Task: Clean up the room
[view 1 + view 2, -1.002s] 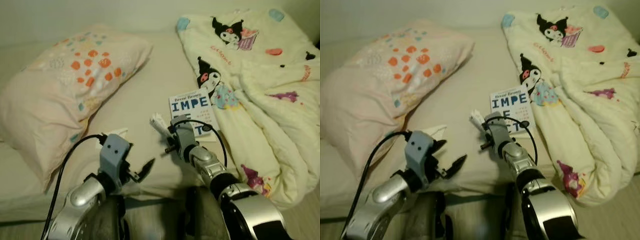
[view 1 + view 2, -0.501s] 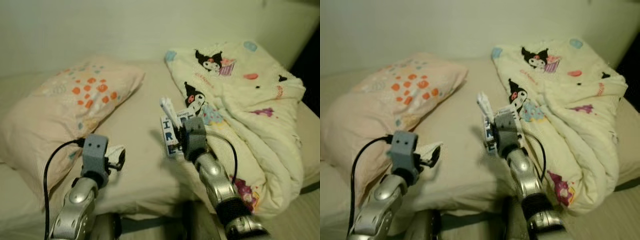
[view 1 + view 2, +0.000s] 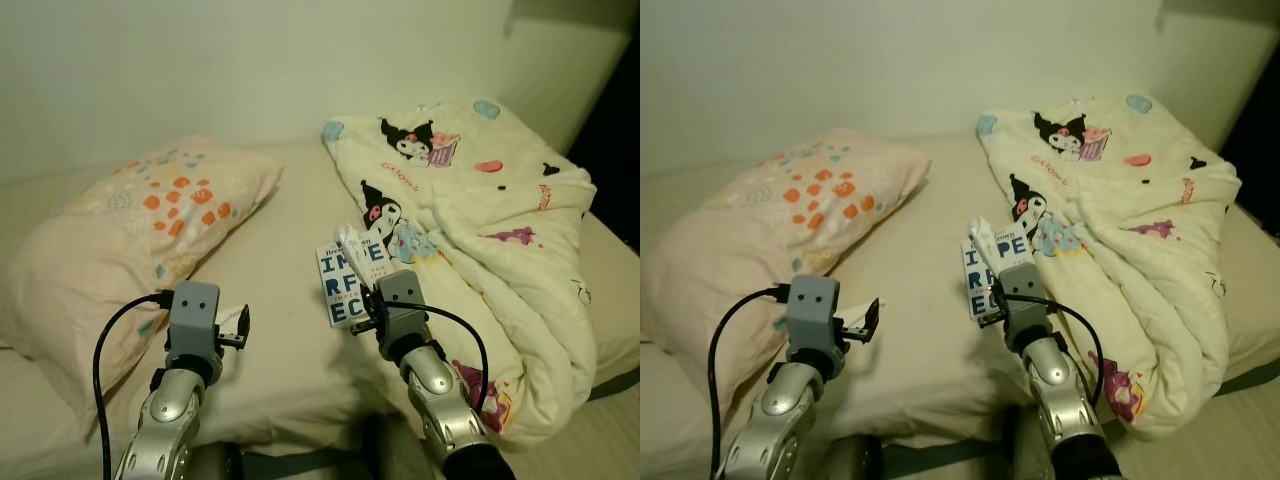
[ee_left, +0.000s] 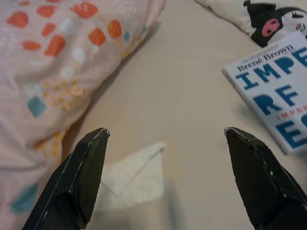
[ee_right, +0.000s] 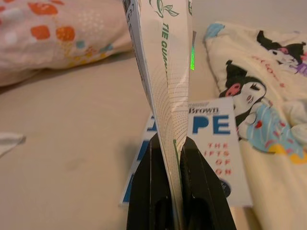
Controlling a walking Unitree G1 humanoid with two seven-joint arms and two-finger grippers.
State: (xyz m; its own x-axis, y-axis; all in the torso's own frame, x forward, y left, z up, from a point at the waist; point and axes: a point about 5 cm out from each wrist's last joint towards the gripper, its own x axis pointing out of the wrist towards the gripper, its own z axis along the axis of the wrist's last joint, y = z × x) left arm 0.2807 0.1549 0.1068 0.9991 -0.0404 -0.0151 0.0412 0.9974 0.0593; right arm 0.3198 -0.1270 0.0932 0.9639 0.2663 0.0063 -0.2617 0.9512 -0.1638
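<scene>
Over bed [image 3: 290, 230], above book [image 3: 345, 285]: right gripper [image 5: 172, 158] clamped on flattened white packet [image 5: 165, 72], upright. Left gripper [image 4: 168, 139] spread wide over tissue [image 4: 132, 175], beside pillow [image 3: 120, 230].

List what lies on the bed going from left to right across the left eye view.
pillow → white tissue by the left gripper → book → white packet pinched in the right gripper → cartoon-print quilt
</scene>
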